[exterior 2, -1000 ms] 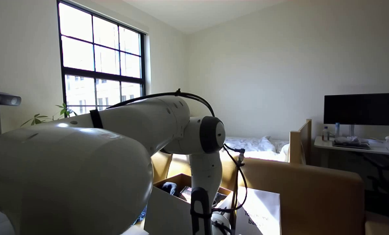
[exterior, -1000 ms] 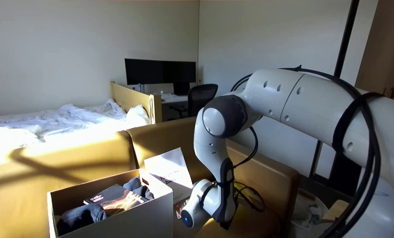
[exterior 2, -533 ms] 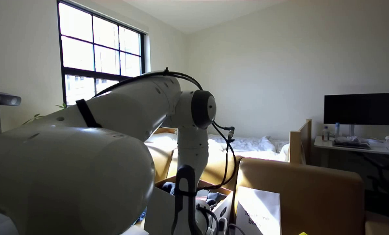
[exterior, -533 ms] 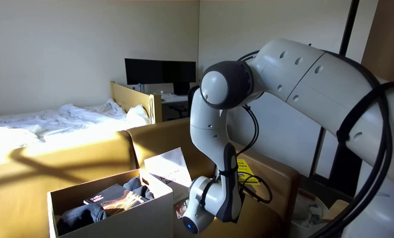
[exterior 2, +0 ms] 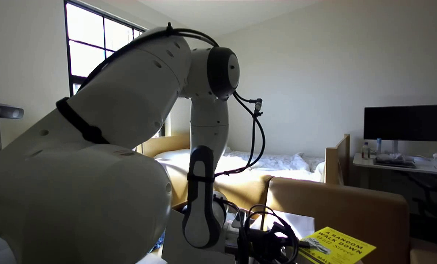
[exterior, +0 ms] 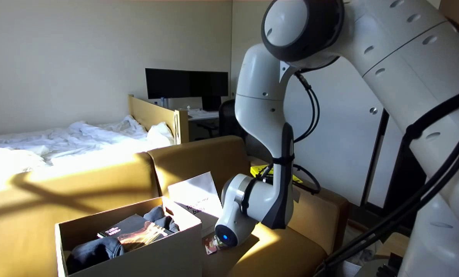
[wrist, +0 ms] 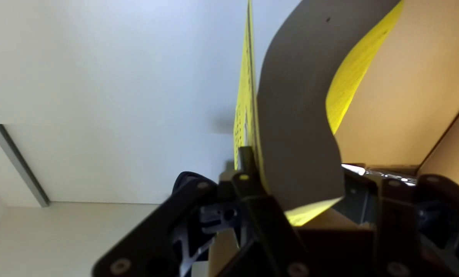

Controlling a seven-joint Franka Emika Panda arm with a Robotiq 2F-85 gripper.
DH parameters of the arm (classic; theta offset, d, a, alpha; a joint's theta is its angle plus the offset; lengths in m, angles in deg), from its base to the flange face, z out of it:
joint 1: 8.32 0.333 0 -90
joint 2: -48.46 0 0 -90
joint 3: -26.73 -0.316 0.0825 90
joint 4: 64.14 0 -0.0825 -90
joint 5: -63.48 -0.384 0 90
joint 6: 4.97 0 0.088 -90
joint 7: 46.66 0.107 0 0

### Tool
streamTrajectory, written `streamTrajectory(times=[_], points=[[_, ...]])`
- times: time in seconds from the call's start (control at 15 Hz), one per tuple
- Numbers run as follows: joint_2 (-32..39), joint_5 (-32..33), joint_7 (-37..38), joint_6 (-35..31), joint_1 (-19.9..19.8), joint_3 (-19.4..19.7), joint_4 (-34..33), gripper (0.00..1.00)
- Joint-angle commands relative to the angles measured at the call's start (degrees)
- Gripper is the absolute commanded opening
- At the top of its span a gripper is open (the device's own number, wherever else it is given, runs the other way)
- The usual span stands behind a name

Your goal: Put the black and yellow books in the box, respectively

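gripper (wrist: 299, 171) | jaws clamped on yellow book (exterior 2: 344, 245) — held outside the box (exterior: 167, 257) | black book (exterior: 135, 232) inside it, between dark cloth bundles (exterior: 97, 251)

The arm (exterior: 258, 84) comprises rounded white housings (exterior 2: 123, 95) with recessed holes (exterior: 430, 39), a dark joint ring (exterior: 324, 27) around a pale disc (exterior: 287, 23), black cables (exterior 2: 145, 40), a black strap (exterior 2: 77, 120), a blue light (exterior: 225, 237), and a black gripper (wrist: 296, 173) with metallic screw heads (wrist: 120, 266).
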Motion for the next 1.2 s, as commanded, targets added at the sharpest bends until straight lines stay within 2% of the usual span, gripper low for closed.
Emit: streamTrajectory(times=[0.0, 0.27, 0.33, 0.53, 0.67, 0.8, 0.93, 1.13], points=[[-2.2, 0.4, -0.2, 3.3, -1.9, -2.9, 2.2, 0.37], [-7.7, 0.1, -0.2, 5.1, -1.5, -4.2, 7.5, 0.37], [-7.7, 0.1, -0.2, 5.1, -1.5, -4.1, 7.6, 0.12], [-10.2, 0.6, -3.3, 11.2, 2.2, -6.0, 9.6, 0.12], [-11.9, 0.6, -8.2, 13.9, 4.5, -9.2, 9.4, 0.12], [-11.7, -0.3, -14.5, 16.2, 7.6, -13.0, 7.2, 0.12], [-8.7, -0.1, -21.7, 18.9, 11.5, -16.0, 2.1, 0.12], [-2.1, 4.3, -31.0, 22.0, 18.0, -17.4, -7.0, 0.12]])
